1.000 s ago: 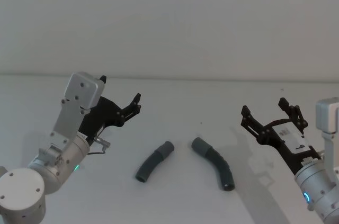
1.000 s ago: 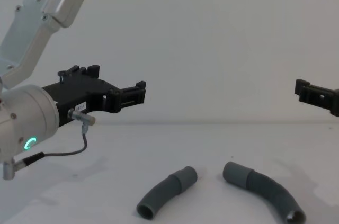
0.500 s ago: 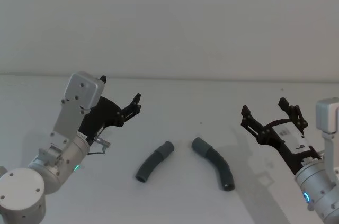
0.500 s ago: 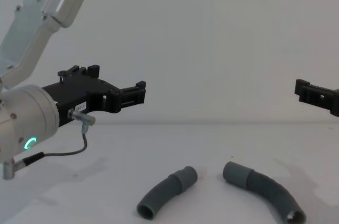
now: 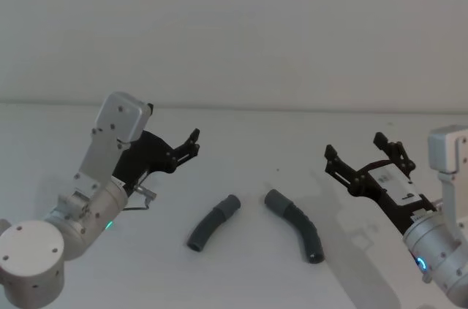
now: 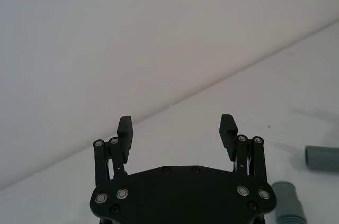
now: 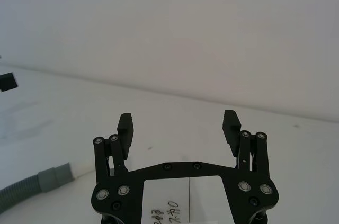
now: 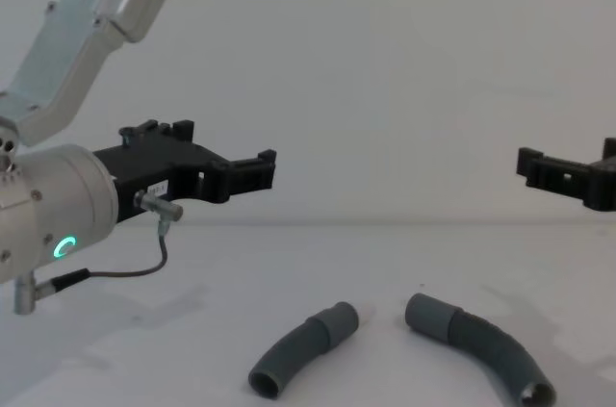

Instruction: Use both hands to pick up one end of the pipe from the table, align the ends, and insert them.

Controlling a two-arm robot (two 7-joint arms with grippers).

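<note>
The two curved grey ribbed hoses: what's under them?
The left dark grey ribbed hose and right dark grey ribbed hose lie on the plain white table; the strip directly beneath each is covered.

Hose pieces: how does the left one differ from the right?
The left hose piece looks shorter and bends toward the robot's left; the right hose piece looks longer and bends toward its right. The left hose piece curves gently; the right hose piece arcs more. Both are dark grey, lying on the table, untouched.
</note>
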